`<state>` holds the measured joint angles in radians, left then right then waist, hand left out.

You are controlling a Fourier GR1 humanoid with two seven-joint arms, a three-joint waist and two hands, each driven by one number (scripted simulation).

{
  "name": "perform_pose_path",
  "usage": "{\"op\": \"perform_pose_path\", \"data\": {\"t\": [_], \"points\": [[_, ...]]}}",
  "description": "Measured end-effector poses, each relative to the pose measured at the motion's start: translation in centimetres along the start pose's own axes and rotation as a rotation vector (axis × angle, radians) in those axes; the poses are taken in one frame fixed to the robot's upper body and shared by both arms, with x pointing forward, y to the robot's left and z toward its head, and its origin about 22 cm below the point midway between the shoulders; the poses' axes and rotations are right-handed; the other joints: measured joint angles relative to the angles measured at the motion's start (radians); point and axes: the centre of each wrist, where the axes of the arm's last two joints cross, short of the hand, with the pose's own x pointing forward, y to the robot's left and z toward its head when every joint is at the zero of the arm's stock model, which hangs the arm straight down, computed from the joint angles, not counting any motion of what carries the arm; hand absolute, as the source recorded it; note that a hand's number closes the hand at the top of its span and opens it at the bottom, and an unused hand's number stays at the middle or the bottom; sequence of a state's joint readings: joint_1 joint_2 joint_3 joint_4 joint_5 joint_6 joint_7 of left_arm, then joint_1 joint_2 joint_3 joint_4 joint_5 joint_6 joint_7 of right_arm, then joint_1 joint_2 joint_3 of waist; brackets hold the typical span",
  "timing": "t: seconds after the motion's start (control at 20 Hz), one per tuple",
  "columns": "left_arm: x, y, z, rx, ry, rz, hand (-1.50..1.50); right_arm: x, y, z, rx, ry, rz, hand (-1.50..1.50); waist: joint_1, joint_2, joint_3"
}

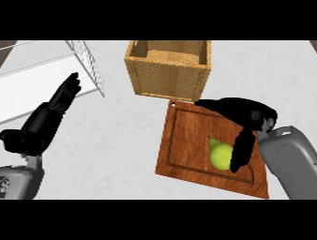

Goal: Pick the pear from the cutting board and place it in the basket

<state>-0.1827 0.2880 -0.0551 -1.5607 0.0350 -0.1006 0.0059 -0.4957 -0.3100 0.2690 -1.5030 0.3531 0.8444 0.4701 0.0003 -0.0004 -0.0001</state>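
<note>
Head view shows the pear [221,155] lying on the board [189,140]. It is yellow-green and sits near the right side of the board, closer to the near end than the far end. Its thin tip points toward the far end.

The right hand [244,112] is over the far right part of the board, just past the pear. Its fingers are apart. Some of them point left, toward the far corner of the board. One long black part runs down along the right side of the pear and looks like it touches it. The hand is not closed round the pear.

The basket [168,77] stands just past the far end of the board. It is a brown box, open on top.

The left hand [50,112] is well off to the left, over the counter [120,140]. Its fingers are straight and close together, pointing up. It holds nothing.

A wire rack [92,70] stands by the far left edge.
</note>
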Motion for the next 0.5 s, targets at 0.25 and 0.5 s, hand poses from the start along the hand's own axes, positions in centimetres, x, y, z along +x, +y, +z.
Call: {"op": "perform_pose_path", "data": {"t": [0.25, 0.5], "points": [[0.5, -0.2, -0.2, 0.000, -0.001, -0.001, 0.00, -0.2, 0.3, -0.2, 0.009, 0.030, 0.036, -1.50, 0.002, 0.000, 0.000], [-0.7, 0.0, 0.4, -0.006, 0.003, -0.001, 0.00, -0.1, 1.1, -0.3, 0.027, 0.048, 0.070, -1.50, 0.001, 0.000, 0.000]]}}
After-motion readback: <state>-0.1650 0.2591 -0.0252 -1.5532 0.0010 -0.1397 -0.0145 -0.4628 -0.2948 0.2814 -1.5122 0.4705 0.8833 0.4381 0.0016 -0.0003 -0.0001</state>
